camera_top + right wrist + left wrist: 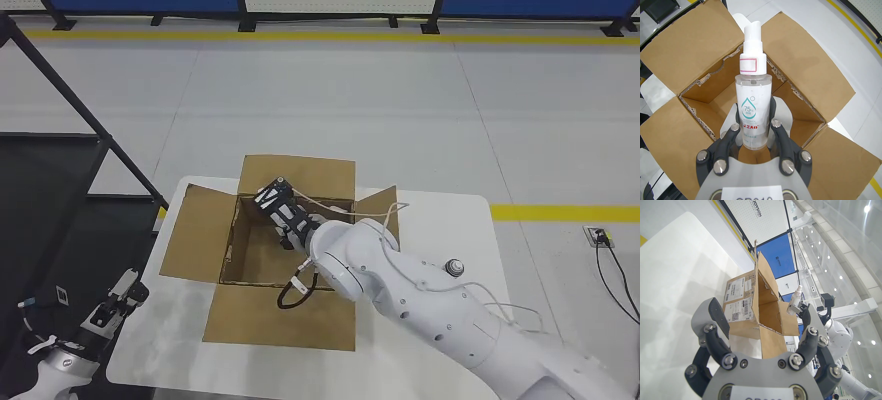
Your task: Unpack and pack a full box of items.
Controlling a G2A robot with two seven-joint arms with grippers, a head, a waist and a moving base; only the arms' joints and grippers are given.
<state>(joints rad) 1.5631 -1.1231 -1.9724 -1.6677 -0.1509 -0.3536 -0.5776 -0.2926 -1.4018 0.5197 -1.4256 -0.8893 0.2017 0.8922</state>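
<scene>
An open brown cardboard box (195, 235) stands on the white table (440, 230) with all its flaps folded outward. My right gripper (283, 215) hangs over the box opening, shut on a clear alcohol spray bottle (753, 91) with a white pump top. The right wrist view has that gripper (754, 108) holding the bottle's lower half above the box (687, 37), whose visible floor is bare. My left gripper (128, 290) is open and holds nothing, low beside the table's left edge. From the left wrist view, it (762, 317) faces the labelled box side (742, 313), and the bottle (796, 298) shows beyond.
A black metal frame (60, 110) stands off the table's left side, close to the left arm. A small round grey knob (455, 267) sits on the right arm to the right of the box. Bare tabletop lies at the right (450, 215).
</scene>
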